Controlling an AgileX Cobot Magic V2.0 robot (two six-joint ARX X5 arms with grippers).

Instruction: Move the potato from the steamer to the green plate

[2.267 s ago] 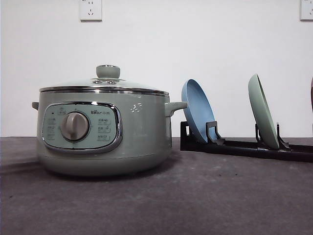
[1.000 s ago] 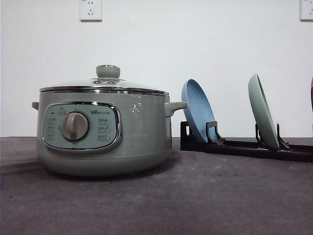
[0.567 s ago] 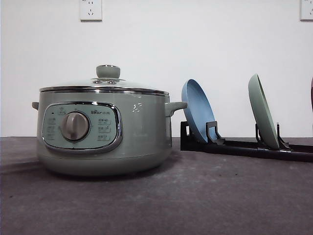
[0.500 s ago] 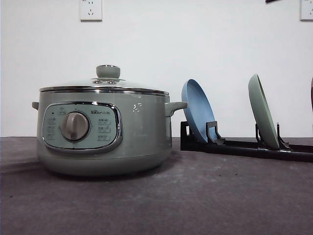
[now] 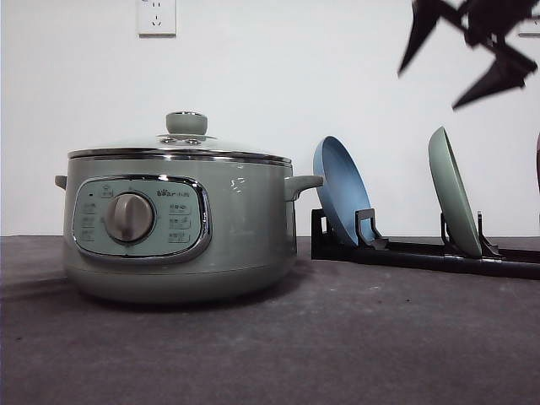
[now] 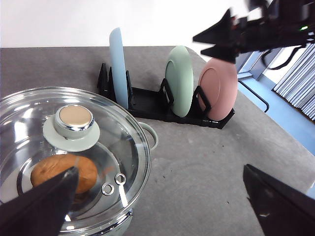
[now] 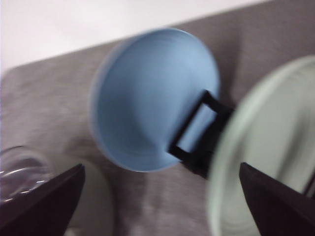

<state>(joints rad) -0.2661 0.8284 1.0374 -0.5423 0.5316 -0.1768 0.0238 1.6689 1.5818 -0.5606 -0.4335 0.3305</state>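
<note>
Right gripper [image 5: 472,46] hangs spread, high above the green plate [image 5: 453,192] racked beside the steamer [image 5: 177,224]; approach squarely. Left wrist: left gripper [image 6: 162,201] open above the lid [image 6: 74,147], potato [image 6: 64,172] beneath. Right wrist: blurred, so slow down

Sage-green steamer [image 5: 177,228]; orange-brown potato [image 6: 63,172]; mint green plate [image 5: 453,192]; blue plate [image 5: 342,190]; pink plate [image 6: 218,88].

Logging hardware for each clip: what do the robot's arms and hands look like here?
Both hands are black with tapered, wedge-shaped fingers ending in points. The right hand appears in the front view as a blurred, angular dark shape high above the plate rack; the left wrist view shows a small green light on it. The left hand shows two matte black fingers. A dark cable loops by the right hand; no markings are discernible.
</note>
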